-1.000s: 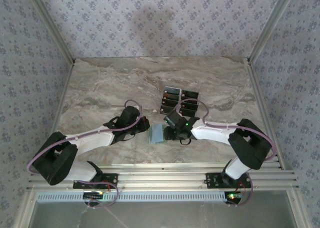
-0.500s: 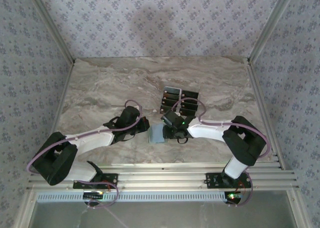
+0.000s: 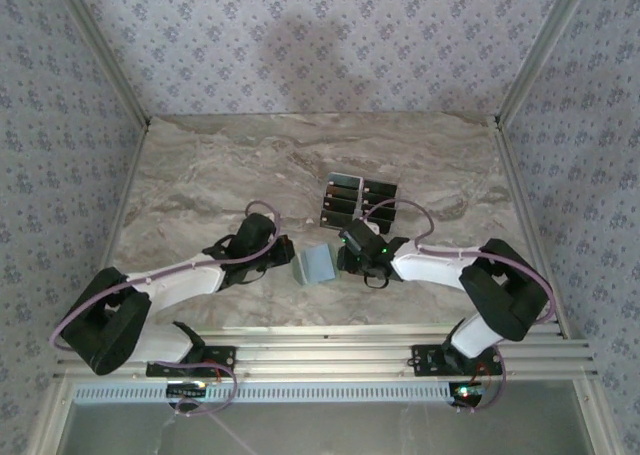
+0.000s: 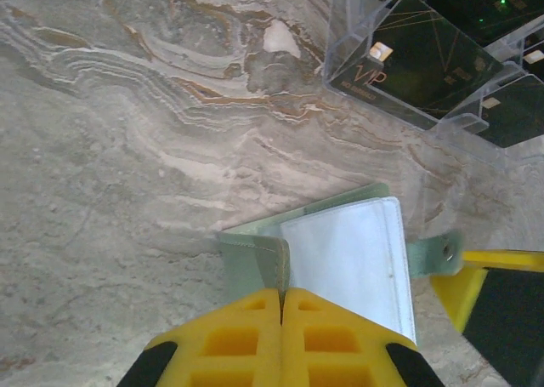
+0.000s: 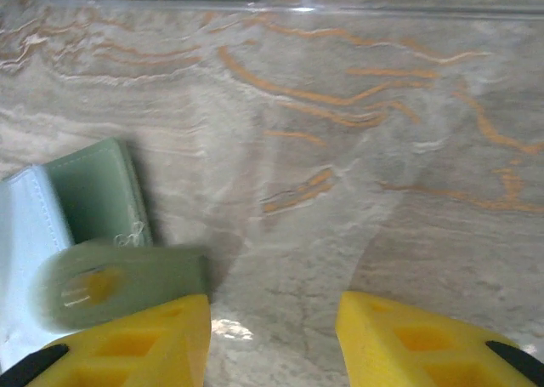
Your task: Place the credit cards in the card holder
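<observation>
On the marble worktop (image 3: 220, 175) my left fingers (image 4: 246, 336) pinch the card holder (image 4: 340, 251); right fingers (image 5: 408, 336) gape, and its strap (image 5: 119, 285) may snag them.

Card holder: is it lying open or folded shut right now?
Open. The card holder shows its pale blue-grey inside facing up in the left wrist view, and its snap strap hangs loose, unfastened.
</observation>
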{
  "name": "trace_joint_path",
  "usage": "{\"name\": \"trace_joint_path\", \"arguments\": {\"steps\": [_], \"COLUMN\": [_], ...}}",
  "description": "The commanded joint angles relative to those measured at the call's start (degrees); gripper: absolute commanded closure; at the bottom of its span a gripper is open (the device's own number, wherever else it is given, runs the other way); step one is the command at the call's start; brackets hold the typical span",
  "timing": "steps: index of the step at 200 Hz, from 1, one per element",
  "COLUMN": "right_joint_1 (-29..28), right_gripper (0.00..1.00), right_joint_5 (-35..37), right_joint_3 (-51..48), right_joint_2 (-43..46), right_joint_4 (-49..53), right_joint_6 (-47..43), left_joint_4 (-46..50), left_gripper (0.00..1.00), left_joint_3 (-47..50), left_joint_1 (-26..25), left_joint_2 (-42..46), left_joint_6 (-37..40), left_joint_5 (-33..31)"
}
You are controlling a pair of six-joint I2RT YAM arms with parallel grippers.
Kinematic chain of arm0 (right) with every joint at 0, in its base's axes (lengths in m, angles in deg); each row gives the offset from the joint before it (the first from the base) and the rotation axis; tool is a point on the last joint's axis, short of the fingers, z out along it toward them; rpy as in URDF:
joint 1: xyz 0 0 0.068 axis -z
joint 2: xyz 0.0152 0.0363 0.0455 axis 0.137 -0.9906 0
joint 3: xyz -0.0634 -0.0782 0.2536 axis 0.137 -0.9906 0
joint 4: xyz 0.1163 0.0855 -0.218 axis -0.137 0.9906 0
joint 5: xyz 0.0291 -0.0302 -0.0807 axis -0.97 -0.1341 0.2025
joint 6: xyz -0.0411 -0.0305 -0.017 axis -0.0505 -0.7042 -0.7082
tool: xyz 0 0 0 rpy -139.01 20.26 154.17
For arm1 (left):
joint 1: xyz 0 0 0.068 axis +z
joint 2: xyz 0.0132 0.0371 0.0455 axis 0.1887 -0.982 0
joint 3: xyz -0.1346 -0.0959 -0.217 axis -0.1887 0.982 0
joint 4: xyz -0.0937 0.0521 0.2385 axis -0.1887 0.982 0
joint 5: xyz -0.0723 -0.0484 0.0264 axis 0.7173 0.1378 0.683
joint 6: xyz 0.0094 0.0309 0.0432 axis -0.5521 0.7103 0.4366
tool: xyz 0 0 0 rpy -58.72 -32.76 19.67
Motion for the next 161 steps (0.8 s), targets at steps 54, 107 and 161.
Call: {"name": "trace_joint_path", "arguments": {"steps": [54, 107, 161], "right_joint_1": [3.2, -0.8, -3.8], "right_gripper": [0.55, 0.59, 0.64], "right_joint_5": [1.4, -0.2, -4.2], "right_joint_3": [-3.1, 0.4, 9.8], "right_joint_2": [1.4, 6.8, 1.6], "right_joint_4": [2.3, 3.8, 4.7], "right_joint_6": [2.1, -2.3, -5.4], "left_joint_4": [4.3, 4.5, 4.6], "left_gripper": [1.0, 1.0, 1.0], "left_joint_3": [2.3, 2.2, 2.0], "left_joint_1": [1.2, 1.6, 2.1], "left_joint_2": [-0.2, -2.7, -3.5], "left_joint_6": [3.5, 5.1, 5.8], "left_joint_5": [-1.0, -2.0, -2.1]}}
